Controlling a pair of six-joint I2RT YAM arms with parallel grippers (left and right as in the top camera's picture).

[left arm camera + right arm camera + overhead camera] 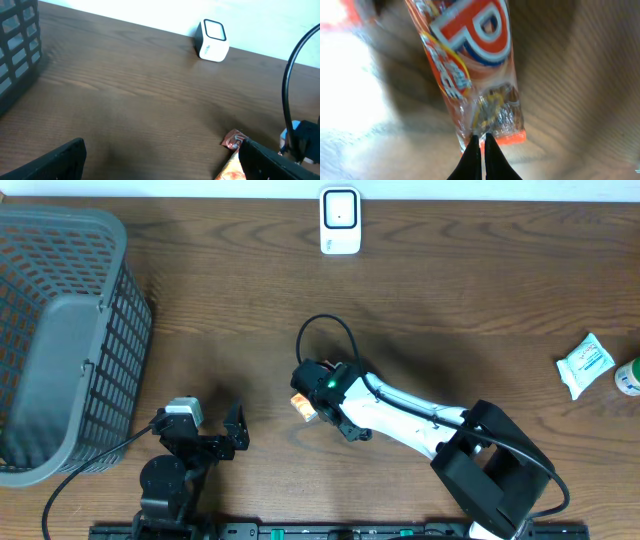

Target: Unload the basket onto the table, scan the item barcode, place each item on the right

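Observation:
The item is a shiny orange-red snack packet [470,65] with a large red letter on it, lying on the brown table. My right gripper [482,137] is shut on the packet's crimped end. From overhead the packet [299,403] is mostly hidden under the right gripper [318,406], near the table's middle. The white barcode scanner [340,220] stands upright at the far edge, well apart from the packet. My left gripper [205,428] is open and empty at the front left. In the left wrist view the packet [233,144] lies beside the left gripper's [160,150] right finger, and the scanner [212,40] is far behind.
A grey mesh basket [60,330] fills the left side. A white sachet [585,363] and a green-and-white container [630,377] lie at the right edge. A black cable [330,330] loops above the right wrist.

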